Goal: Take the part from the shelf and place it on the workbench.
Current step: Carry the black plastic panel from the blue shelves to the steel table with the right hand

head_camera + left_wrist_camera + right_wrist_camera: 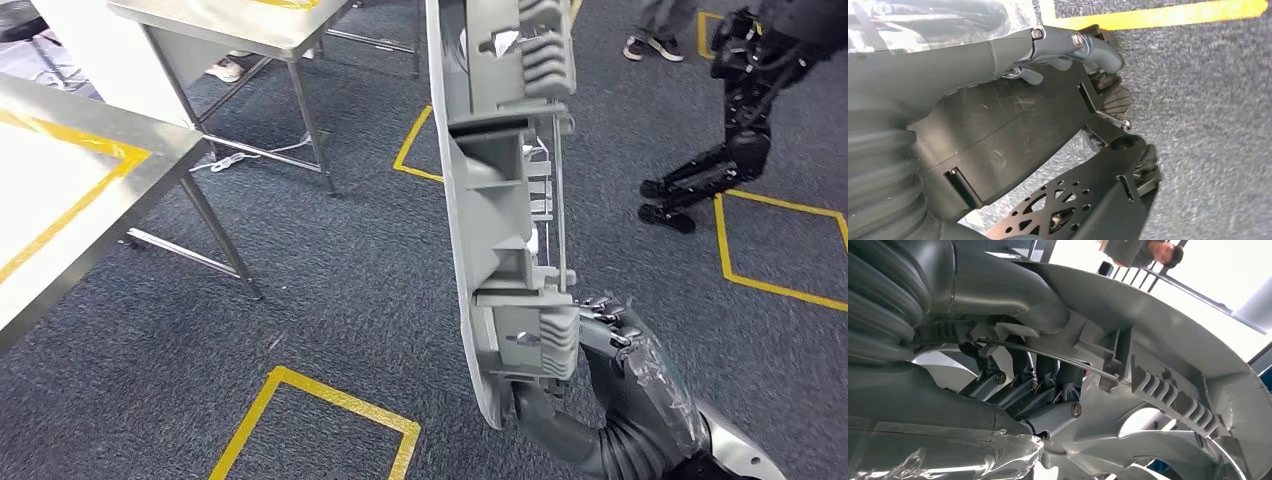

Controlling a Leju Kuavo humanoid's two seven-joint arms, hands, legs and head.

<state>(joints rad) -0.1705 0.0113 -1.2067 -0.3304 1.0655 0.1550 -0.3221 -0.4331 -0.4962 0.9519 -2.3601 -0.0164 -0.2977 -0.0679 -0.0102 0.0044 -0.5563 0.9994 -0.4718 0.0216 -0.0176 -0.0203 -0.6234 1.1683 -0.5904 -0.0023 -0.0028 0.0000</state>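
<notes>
Head view: the right hand, at lower right of the frame, grips the lower end of the long grey part, which stands nearly upright in mid-frame above the carpet floor. A steel tabletop with yellow tape sits at far left.

Left wrist view: the left hand has its fingers curled in, holding nothing.

Right wrist view: dark fingers wrap the part's ribbed inner side.
</notes>
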